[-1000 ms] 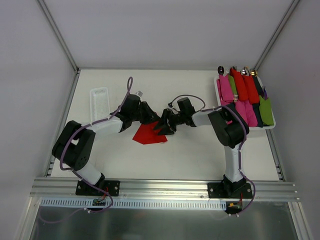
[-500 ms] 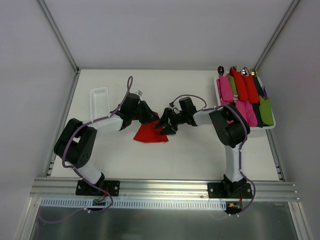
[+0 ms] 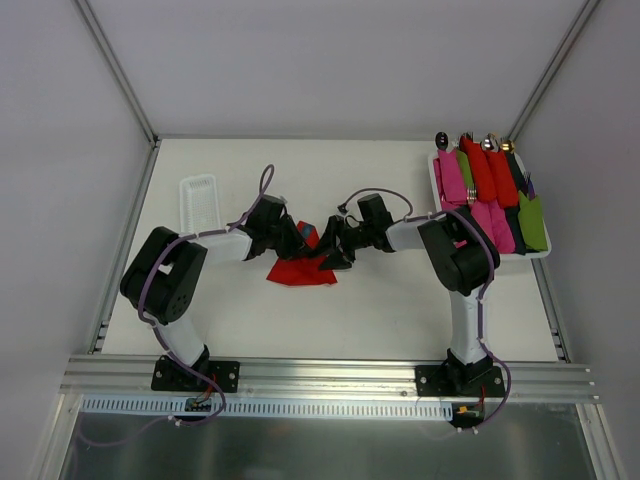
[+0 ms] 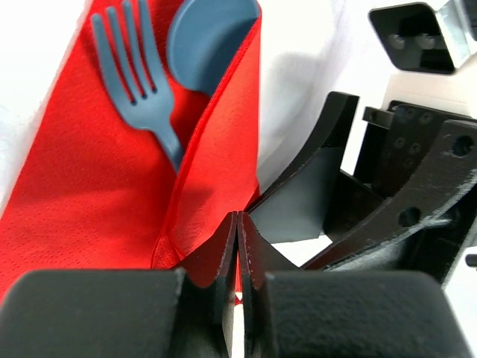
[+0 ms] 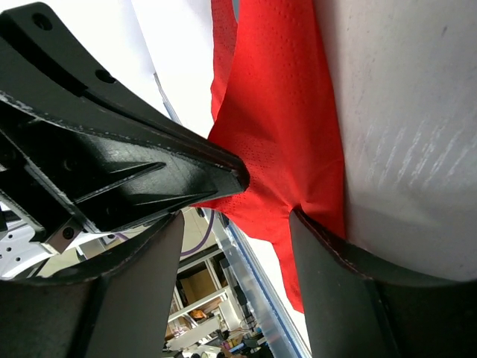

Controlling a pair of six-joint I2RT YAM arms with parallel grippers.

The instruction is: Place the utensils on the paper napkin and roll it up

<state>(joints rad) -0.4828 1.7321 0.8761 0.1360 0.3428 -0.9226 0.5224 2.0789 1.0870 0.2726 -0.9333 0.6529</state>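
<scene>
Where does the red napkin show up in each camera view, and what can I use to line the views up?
Top external: the napkin lies mid-table.
Left wrist: napkin fills the left half, with the fork and spoon on it.
Right wrist: napkin runs down the middle from the top edge.
Shared landmark: the left tool pinching the napkin's edge, seen in all three.

Napkin [image 4: 89, 194]: plain bright red, with a fine embossed dot texture. Fork [image 4: 141, 93] and spoon [image 4: 209, 37]: slate blue. Left gripper [image 4: 237, 224] and right gripper [image 5: 237, 220]: matte black. Table [image 3: 400, 300]: white. Tray [image 3: 535, 255]: white, holding pink, red, green and dark bundles [image 3: 482, 168]. Cables [image 3: 375, 193]: purple. Box [image 3: 198, 200]: translucent white. Walls [image 3: 300, 60]: pale grey. Rail [image 3: 330, 372]: silver.
</scene>
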